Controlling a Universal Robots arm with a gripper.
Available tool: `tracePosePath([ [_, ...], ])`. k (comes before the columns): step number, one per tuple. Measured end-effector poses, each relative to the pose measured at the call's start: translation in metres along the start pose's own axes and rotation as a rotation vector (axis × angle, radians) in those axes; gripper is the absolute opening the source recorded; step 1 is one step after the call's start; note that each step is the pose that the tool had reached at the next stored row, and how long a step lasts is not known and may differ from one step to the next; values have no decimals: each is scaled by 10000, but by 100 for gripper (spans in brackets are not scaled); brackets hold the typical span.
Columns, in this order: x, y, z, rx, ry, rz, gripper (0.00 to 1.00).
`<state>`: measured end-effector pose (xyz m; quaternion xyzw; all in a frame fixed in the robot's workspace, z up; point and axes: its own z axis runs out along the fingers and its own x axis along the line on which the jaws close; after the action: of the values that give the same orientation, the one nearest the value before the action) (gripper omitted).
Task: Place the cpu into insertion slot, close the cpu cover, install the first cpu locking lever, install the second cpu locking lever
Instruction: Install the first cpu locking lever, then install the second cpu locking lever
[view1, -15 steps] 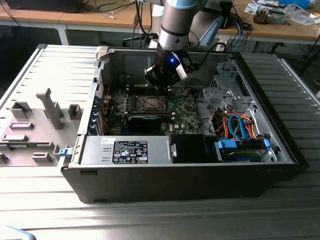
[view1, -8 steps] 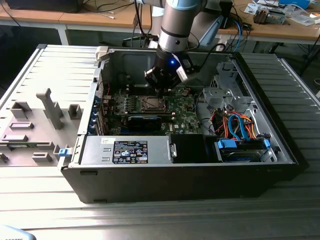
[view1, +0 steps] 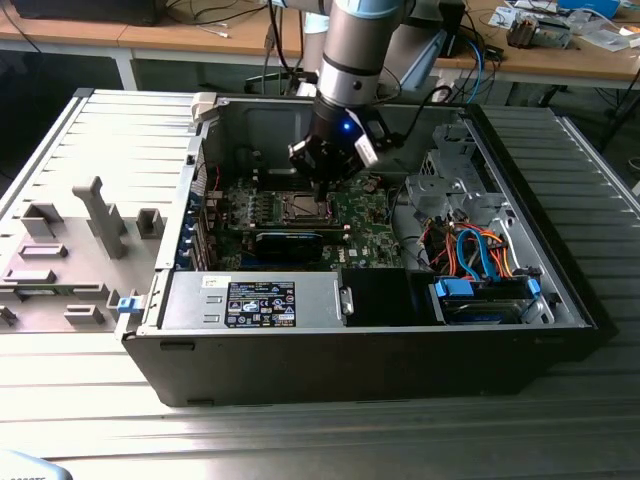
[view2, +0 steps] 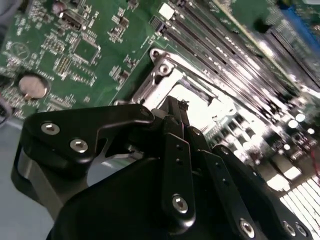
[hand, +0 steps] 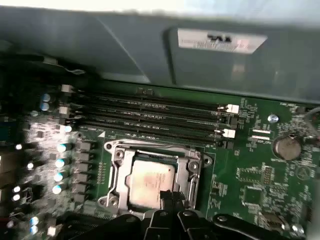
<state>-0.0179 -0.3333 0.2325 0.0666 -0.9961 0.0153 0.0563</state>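
Observation:
The cpu (hand: 149, 184) lies flat in the insertion slot (view1: 305, 208) on the green board, its silvery face showing. The cpu cover (hand: 194, 169) lies down around it as a metal frame, with the chip seen through its window. My gripper (hand: 169, 196) is shut, its thin black tips together at the socket's edge, just over the rim of the frame. In the second wrist view the gripper (view2: 175, 106) reaches onto bright metal of the socket (view2: 165, 82). I cannot tell the locking levers apart from the frame's metal. The exterior view has the gripper (view1: 322, 180) low inside the case.
Long black memory slots (hand: 150, 117) run beside the socket, towards the case wall (hand: 150, 45). A coin cell (hand: 286, 148) sits on the board. A drive cage with orange and blue cables (view1: 470, 250) and a power supply (view1: 260, 300) crowd the case. A grey fixture tray (view1: 70, 250) lies on the exterior view's left.

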Motion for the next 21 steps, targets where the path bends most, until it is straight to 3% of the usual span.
tracePosePath([
  [3, 17, -4, -151, 2, 1, -1, 11],
  [6, 19, -4, -174, -9, -2, -1, 11],
  [7, 19, -4, -174, -3, -28, 1, 11],
  [8, 19, -5, -175, 17, -155, 5, 11],
  [9, 19, -4, -174, 39, -334, 11, 11],
  [12, 19, -4, -173, 94, -765, 29, 11],
  [13, 19, -4, -172, 97, -794, 29, 11],
  [21, 22, -19, -174, 101, -795, 29, 11],
])
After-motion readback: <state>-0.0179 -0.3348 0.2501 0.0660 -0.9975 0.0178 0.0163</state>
